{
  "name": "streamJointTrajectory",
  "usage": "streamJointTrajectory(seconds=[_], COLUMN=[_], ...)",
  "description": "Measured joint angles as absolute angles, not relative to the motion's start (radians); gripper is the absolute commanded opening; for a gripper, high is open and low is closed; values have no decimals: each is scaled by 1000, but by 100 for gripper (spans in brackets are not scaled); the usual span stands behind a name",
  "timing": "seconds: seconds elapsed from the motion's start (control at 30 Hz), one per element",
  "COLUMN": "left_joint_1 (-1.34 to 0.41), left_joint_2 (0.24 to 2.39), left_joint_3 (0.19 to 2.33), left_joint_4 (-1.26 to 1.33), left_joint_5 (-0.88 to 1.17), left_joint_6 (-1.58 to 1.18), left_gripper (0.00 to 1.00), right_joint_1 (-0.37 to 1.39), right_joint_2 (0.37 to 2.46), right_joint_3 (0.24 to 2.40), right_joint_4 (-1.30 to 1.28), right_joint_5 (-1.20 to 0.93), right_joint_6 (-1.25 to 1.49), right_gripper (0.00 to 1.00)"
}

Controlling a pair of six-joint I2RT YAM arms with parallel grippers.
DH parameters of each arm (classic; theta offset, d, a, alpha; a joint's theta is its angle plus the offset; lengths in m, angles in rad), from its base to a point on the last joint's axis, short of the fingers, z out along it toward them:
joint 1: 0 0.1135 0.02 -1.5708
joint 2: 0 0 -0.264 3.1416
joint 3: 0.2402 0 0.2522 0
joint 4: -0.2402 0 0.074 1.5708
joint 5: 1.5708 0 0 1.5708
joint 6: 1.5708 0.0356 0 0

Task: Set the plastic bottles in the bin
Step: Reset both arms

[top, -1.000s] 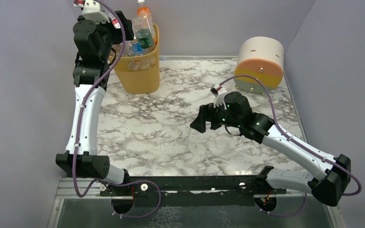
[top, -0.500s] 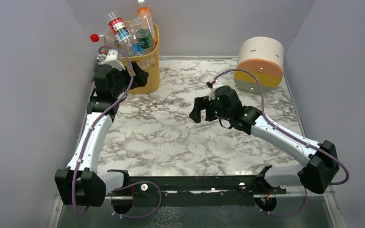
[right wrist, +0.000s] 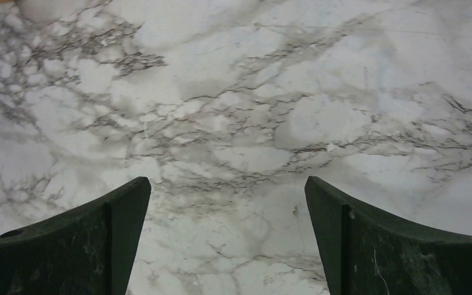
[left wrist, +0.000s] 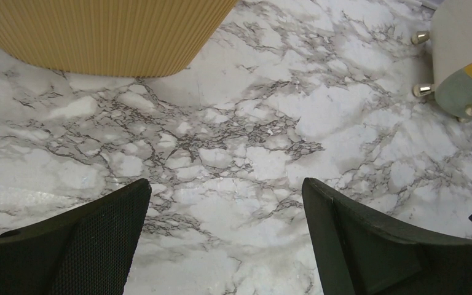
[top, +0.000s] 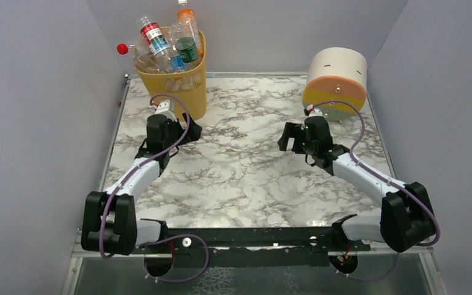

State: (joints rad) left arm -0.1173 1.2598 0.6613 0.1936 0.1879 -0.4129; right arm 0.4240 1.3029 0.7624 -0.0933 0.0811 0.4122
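Marble table (top: pixel 239 178) within grey walls (top: pixel 31 92); left hand (left wrist: pixel 224 190) and right hand (right wrist: pixel 227 184) wide, empty.

White-and-black arms (top: pixel 136 176) trail looping purple cables (top: pixel 101 235).

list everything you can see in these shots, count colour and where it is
plastic bottles: at least five showing, exact count unclear; clear with red, orange, green and blue caps or labels; heaped in the bin, some sticking above its rim
bin: one; yellow-orange; far left of the table
drum: one; white, orange and grey; far right
table: one; white marble, grey veins
arms: two; white and black, purple cables; bases at the near edge
left end effector: black; open, by the bin's base
right end effector: black; open, over the marble near the drum
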Motion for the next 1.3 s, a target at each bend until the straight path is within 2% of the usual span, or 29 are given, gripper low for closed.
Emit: streamJointTrajectory(seconds=[0.43,0.67,0.9,1.3], left_joint_1=[-139,-123,-119,-76], left_joint_2=[1376,1393,1452,1529], left_joint_3=[525,478,347,385], left_joint_4=[435,575,778,836], left_joint_5=[-46,-62,-70,-54], left_joint_6=[-207,-104,-43,-12], left_gripper=[99,99,99,99], right_joint_1=[382,366,344,311], right_joint_2=[1213,1254,1434,1535], right_joint_3=[404,389,338,339], right_joint_4=[332,585,797,995], right_joint_5=[340,468,538,568], right_joint_6=[269,150,102,28], right_gripper=[99,99,99,99])
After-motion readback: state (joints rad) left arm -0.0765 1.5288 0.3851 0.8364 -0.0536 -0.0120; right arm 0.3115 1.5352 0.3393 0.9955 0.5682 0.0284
